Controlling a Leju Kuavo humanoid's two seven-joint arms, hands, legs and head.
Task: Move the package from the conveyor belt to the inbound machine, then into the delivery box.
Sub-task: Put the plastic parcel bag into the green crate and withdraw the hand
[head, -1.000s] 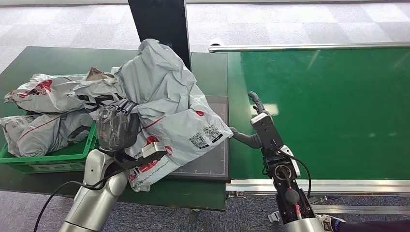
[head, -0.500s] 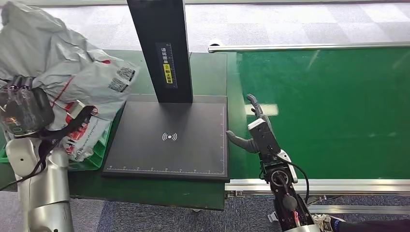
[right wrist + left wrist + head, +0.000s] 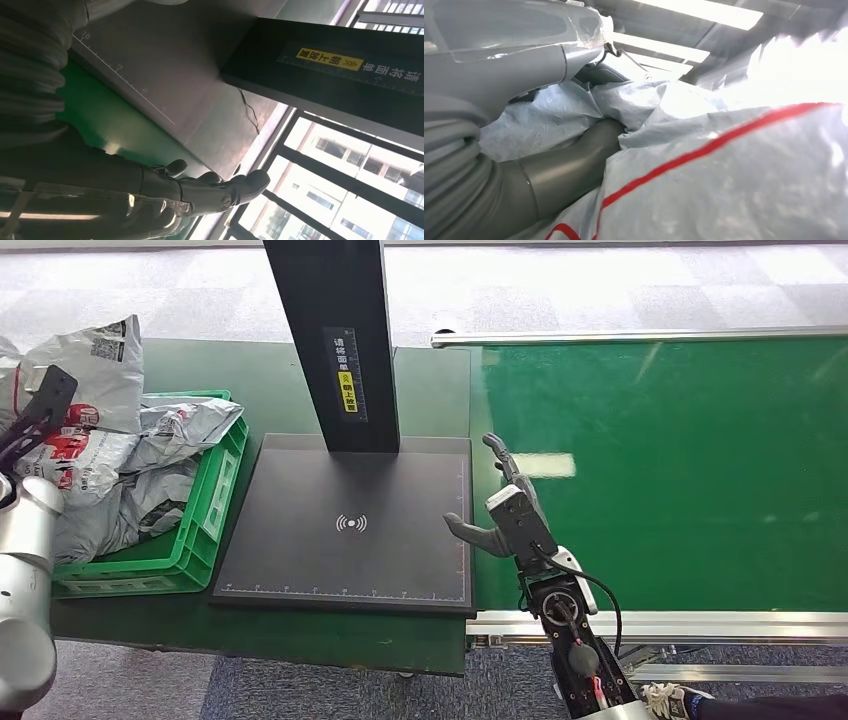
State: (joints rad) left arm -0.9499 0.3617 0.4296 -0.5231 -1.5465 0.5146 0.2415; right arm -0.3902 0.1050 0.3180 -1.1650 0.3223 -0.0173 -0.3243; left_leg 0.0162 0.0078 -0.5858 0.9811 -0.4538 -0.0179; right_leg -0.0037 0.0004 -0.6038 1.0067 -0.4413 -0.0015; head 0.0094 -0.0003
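Observation:
A grey plastic package [image 3: 95, 365] with red print hangs over the green crate [image 3: 215, 490] at the far left, and my left hand [image 3: 45, 400] holds it. In the left wrist view my thumb [image 3: 564, 165] presses into the package's [image 3: 724, 190] crumpled folds. The inbound machine's black pad [image 3: 350, 523] lies bare under its black post [image 3: 335, 340]. My right hand [image 3: 500, 510] hovers open at the seam between pad and green conveyor belt [image 3: 680, 470], with its fingers [image 3: 200, 192] spread and nothing in them.
The crate holds several more grey packages [image 3: 130, 480]. A metal rail [image 3: 650, 625] runs along the belt's near edge. The green table [image 3: 300, 635] carries the pad and the crate.
My left arm has swung the package off the scanner pad, leftward to above the crate. My right hand has drifted slightly left toward the pad.

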